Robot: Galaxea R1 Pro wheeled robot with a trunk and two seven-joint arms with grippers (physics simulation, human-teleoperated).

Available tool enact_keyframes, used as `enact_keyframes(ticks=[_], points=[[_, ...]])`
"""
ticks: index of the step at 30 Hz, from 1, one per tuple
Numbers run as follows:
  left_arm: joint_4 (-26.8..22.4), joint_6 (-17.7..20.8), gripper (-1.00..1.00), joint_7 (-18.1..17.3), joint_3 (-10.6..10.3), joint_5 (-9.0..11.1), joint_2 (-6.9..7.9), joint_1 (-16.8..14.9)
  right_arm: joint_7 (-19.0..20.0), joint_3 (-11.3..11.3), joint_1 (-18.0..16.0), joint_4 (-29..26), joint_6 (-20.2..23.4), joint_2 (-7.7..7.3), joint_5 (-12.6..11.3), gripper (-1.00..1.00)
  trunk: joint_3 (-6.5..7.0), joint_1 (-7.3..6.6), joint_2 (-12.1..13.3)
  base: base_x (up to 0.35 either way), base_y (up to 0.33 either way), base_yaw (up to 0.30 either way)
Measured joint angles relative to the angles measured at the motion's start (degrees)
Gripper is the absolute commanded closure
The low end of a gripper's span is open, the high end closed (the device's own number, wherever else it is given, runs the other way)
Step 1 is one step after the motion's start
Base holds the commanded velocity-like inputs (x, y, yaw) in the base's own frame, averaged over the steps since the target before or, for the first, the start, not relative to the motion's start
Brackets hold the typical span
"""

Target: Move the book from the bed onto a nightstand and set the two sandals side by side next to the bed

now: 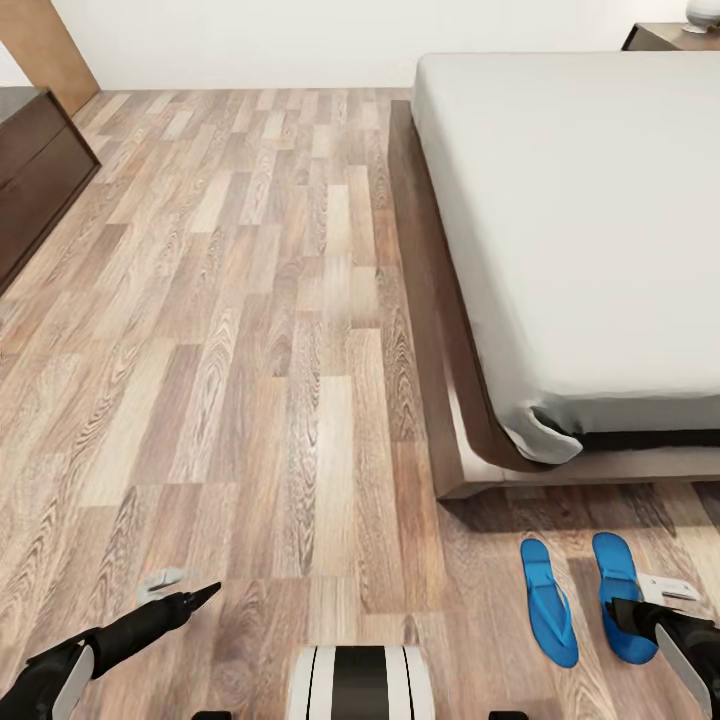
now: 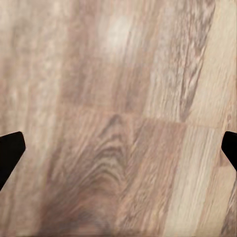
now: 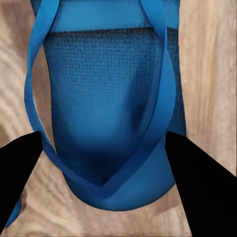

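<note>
Two bright-blue sandals lie side by side on the wood floor off the foot corner of the bed [image 1: 600, 230]. The left sandal [image 1: 548, 600] lies free. My right gripper [image 1: 625, 612] is down at the toe end of the right sandal [image 1: 612, 570]. In the right wrist view its black fingers [image 3: 19, 173] press against both edges of that sandal [image 3: 108, 98], so my right gripper [image 3: 103, 163] is shut on it. My left gripper [image 1: 205, 593] hangs open over bare floor, its fingertips [image 2: 10, 153] far apart around the left gripper's empty middle [image 2: 121, 153]. The book is out of view.
A dark-brown nightstand [image 1: 665, 38] stands beyond the bed's far corner, with a white object on top. A long low dark-brown bench cabinet [image 1: 35, 170] lines the left wall by a wooden door [image 1: 45, 45]. Wide plank floor [image 1: 250, 330] stretches between them.
</note>
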Motion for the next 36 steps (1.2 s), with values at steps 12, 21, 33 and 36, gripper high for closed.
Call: enact_keyframes(ticks=[12, 21, 33, 36], points=[[0.0, -0.1, -1.00, 0.0, 0.0, 0.1, 0.00, 0.0, 0.0, 0.0, 0.0, 0.0, 0.0, -0.02, 0.0, 1.00, 0.00, 0.00, 0.0, 0.000, 0.199, 0.000], [0.0, -0.1, -1.00, 0.1, 0.0, 0.1, -0.06, 0.0, 0.0, 0.0, 0.0, -0.1, 0.0, -0.02, 0.0, 1.00, -0.66, 0.08, 0.0, 0.000, 0.002, 0.000], [0.1, -0.2, -1.00, 0.1, -0.1, 0.0, -0.11, 0.0, 0.0, -0.1, 0.0, -0.1, 0.1, -0.02, 0.1, 1.00, -0.66, 0.08, 0.0, 0.000, -0.028, 0.000], [0.1, -0.2, -1.00, 0.1, -0.1, 0.0, -0.15, 0.0, 0.0, -0.1, 0.0, -0.1, 0.1, -0.02, 0.1, 1.00, -0.66, 0.08, 0.0, 0.000, -0.110, 0.000]])
